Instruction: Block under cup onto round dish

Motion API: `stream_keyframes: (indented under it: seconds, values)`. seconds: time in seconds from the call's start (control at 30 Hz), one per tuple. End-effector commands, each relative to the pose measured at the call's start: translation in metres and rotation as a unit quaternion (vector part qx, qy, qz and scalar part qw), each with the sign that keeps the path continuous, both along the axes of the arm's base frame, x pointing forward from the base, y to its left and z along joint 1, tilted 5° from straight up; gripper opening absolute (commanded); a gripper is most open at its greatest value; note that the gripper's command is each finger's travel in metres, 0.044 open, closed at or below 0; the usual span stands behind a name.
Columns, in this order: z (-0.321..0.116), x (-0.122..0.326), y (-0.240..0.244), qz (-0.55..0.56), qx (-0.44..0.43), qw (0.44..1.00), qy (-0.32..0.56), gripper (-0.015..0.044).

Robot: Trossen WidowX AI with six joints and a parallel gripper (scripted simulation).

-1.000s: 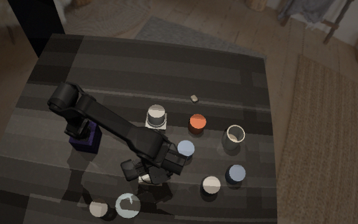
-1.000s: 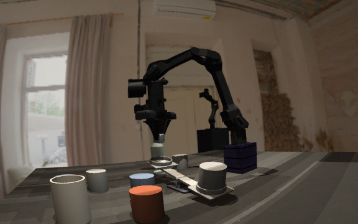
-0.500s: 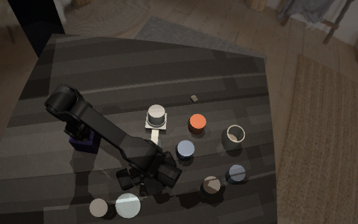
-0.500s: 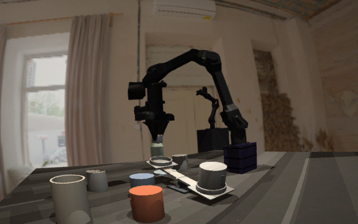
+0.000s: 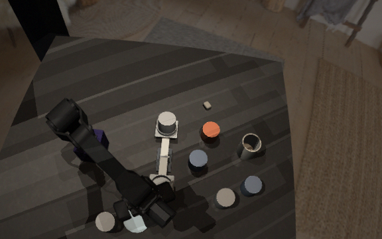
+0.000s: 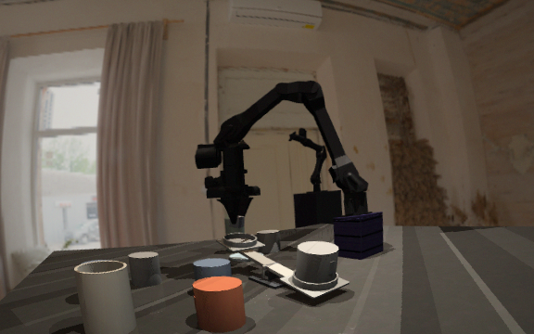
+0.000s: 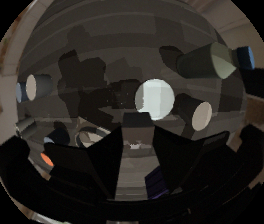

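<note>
No readable text, brands, numbers or signs. Closest candidates: white rectangular air conditioner [image 6: 274,14] on the wall, with a small yellow sticker [image 6: 309,27] (too small to make out any lettering), and red marks [image 6: 63,204] outside the window, too blurred to read.

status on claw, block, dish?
Claw shut on block, off the balance. Dish not yet loaded, no cup above it. Other cup standing on its end.

We hold block [image 7: 138,120] in gripper [image 7: 136,128]; see round dish [image 7: 155,99], beige-topped cylinder [image 7: 201,116] nearer worktop's right-hand edge.
</note>
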State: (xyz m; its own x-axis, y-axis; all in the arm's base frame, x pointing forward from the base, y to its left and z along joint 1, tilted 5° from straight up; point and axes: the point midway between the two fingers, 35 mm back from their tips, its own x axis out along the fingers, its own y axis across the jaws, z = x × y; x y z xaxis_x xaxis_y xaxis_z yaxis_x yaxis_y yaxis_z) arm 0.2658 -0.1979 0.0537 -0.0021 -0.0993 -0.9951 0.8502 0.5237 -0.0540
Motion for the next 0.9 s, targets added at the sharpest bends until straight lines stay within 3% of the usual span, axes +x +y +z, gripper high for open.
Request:
stream_keyframes:
  seconds: [0.0,0.33,0.87]
  values:
    - [-0.009,-0.011,-0.013,0.000,0.000,1.000,0.001,0.0000]
    - [-0.032,-0.040,-0.044,0.000,-0.003,1.000,0.004,0.0000]
    - [-0.074,-0.041,-0.049,0.000,-0.003,1.000,0.004,0.0000]
